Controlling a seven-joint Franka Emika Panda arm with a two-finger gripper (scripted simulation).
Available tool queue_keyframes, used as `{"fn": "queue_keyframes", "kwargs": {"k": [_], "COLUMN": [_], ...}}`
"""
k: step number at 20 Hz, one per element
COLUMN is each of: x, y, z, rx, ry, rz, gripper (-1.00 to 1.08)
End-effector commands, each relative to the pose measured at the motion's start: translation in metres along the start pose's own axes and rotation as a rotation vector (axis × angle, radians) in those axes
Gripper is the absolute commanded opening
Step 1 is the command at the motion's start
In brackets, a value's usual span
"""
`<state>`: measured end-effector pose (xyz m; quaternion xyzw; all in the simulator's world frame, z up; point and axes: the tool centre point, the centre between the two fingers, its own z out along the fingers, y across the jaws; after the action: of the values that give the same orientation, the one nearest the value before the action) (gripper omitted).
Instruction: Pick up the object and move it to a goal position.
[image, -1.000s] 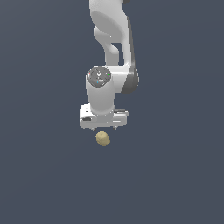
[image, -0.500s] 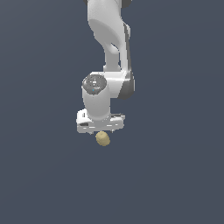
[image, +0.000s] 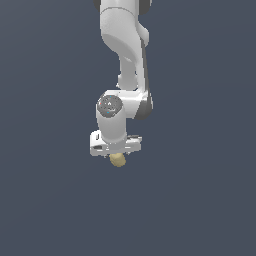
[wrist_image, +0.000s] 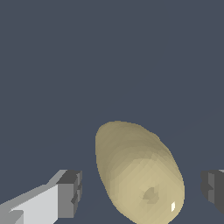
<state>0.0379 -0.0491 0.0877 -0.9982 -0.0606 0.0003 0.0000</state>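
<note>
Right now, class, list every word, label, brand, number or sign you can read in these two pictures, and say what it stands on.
None: no readable text in either view.
Potato-like lump: plain tan-yellow surface, no label.
Pincer and white arm: no brand or number; the round disc on the wrist joint bears a faint mark too blurred to read.
Dark background: unmarked.

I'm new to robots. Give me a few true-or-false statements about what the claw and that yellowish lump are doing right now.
1. The claw is open, with a finger on each side of the lump. True.
2. The lump is bright red. False: it is tan-yellow.
3. In the wrist view, gaps show between both fingers and the lump. True.
4. The lump sits far from the claw. False: it lies directly beneath the claw.
</note>
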Motion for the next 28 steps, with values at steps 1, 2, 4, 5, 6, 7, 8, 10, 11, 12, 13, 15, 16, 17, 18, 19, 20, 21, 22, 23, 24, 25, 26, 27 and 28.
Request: {"fn": "queue_keyframes", "kwargs": {"k": [1, 2, 4, 5, 6, 7, 8, 10, 11, 12, 13, 15, 16, 17, 18, 19, 20, 21, 22, 23, 24, 25, 26, 27, 28], "x": [0.000, 0.000, 0.000, 0.001, 0.001, 0.001, 0.001, 0.001, 0.001, 0.001, 0.001, 0.001, 0.001, 0.001, 0.001, 0.001, 0.001, 0.001, 0.000, -0.001, -0.002, -0.003, -0.004, -0.006, -0.007], "y": [0.000, 0.000, 0.000, 0.000, 0.000, 0.000, 0.000, 0.000, 0.000, 0.000, 0.000, 0.000, 0.000, 0.000, 0.000, 0.000, 0.000, 0.001, 0.001, 0.002, 0.002, 0.003, 0.004, 0.004, 0.005], "z": [0.011, 0.014, 0.018, 0.018, 0.018, 0.018, 0.018, 0.018, 0.018, 0.018, 0.018, 0.018, 0.018, 0.018, 0.018, 0.018, 0.017, 0.016, 0.015, 0.012, 0.010, 0.007, 0.003, -0.001, -0.006], "rx": [0.000, 0.000, 0.000, 0.000, 0.000, 0.000, 0.000, 0.000, 0.000, 0.000, 0.000, 0.000, 0.000, 0.000, 0.000, 0.000, 0.000, 0.000, 0.000, 0.000, 0.000, 0.000, 0.000, 0.000, 0.000], "ry": [0.000, 0.000, 0.001, 0.001, 0.001, 0.001, 0.001, 0.001, 0.001, 0.001, 0.001, 0.001, 0.001, 0.001, 0.001, 0.001, 0.001, 0.001, 0.001, 0.001, 0.001, 0.001, 0.001, 0.001, 0.001], "rz": [-0.001, -0.001, -0.002, -0.002, -0.002, -0.002, -0.002, -0.002, -0.002, -0.002, -0.002, -0.002, -0.002, -0.002, -0.002, -0.002, -0.002, -0.002, -0.002, -0.002, -0.002, -0.002, -0.002, -0.002, -0.002], "gripper": [1.00, 1.00, 1.00, 1.00, 1.00, 1.00, -1.00, -1.00, -1.00, -1.00, -1.00, -1.00, -1.00, -1.00, -1.00, -1.00, -1.00, -1.00, -1.00, -1.00, -1.00, -1.00, -1.00, -1.00, -1.00]}}
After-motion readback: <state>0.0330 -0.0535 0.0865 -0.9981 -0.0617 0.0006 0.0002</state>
